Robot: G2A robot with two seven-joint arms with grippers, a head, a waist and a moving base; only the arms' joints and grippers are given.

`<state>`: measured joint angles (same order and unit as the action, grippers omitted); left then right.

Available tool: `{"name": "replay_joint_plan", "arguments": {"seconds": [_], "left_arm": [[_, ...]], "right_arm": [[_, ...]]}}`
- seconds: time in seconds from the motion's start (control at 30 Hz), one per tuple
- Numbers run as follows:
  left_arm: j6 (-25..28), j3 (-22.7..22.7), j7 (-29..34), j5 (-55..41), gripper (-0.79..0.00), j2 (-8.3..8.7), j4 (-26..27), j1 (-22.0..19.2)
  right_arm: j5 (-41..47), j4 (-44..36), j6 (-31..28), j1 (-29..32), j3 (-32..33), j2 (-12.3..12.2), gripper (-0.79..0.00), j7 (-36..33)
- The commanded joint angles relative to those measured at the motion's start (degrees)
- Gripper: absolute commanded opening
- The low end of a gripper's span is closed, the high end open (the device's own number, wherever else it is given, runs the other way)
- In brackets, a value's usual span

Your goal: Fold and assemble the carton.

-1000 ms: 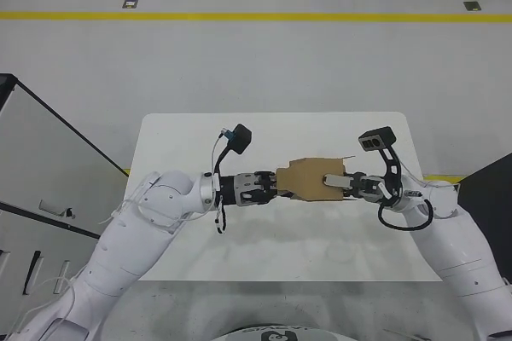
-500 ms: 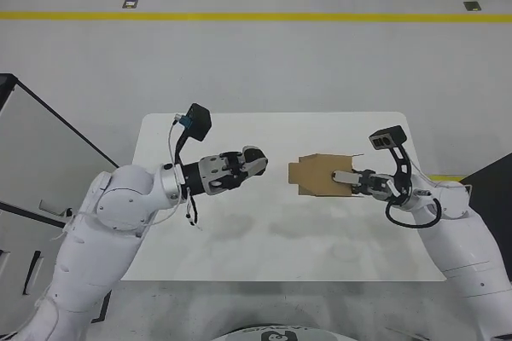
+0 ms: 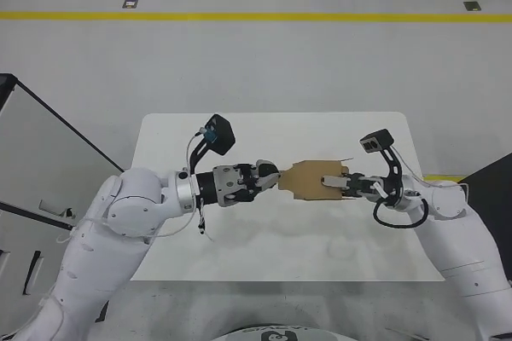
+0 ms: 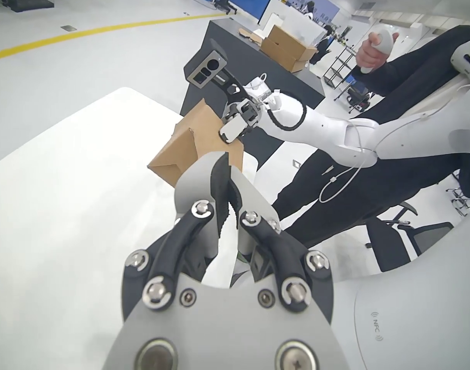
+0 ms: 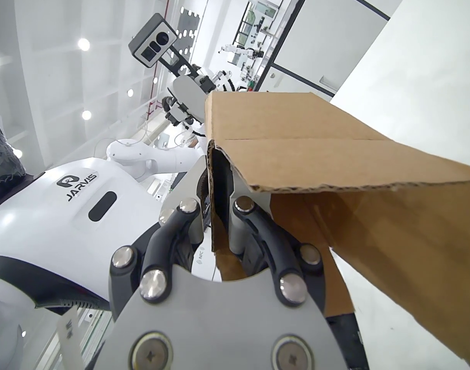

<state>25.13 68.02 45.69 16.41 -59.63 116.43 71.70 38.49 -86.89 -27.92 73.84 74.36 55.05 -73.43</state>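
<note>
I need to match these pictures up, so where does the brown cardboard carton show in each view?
Top view: brown cardboard carton over the white table's middle, between both arms.
Left wrist view: carton just beyond the left gripper.
Right wrist view: carton close up, reaching away from the camera.
Shared landmark: the right gripper clamped on its edge.

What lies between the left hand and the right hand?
The carton: in the top view it spans the gap between the left hand and the right hand, which grips its edge.

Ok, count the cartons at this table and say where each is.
1. The carton is over the middle of the table: right gripper clamped on one end, left gripper at the other.
</note>
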Motion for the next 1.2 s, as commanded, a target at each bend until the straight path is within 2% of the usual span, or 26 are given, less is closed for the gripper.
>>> {"name": "replay_joint_plan", "arguments": {"seconds": [0.0, 0.67, 1.17], "left_arm": [[-0.53, -0.87, -0.31, 1.25, -0.785, -0.10, -0.44, -0.42], [0.10, -4.71, -1.42, 0.52, -0.785, -0.48, -3.91, -2.05], [2.09, -10.02, -1.96, -3.72, -0.785, -1.46, -7.25, -4.92]], "right_arm": [[-0.01, -0.02, -0.47, -0.03, -0.01, 0.02, -0.785, -0.40], [3.37, -0.92, -1.31, -0.45, -0.27, 0.33, -0.785, -1.62], [5.26, -1.21, -0.05, -1.31, -2.14, 0.72, -0.785, -2.88]]}}
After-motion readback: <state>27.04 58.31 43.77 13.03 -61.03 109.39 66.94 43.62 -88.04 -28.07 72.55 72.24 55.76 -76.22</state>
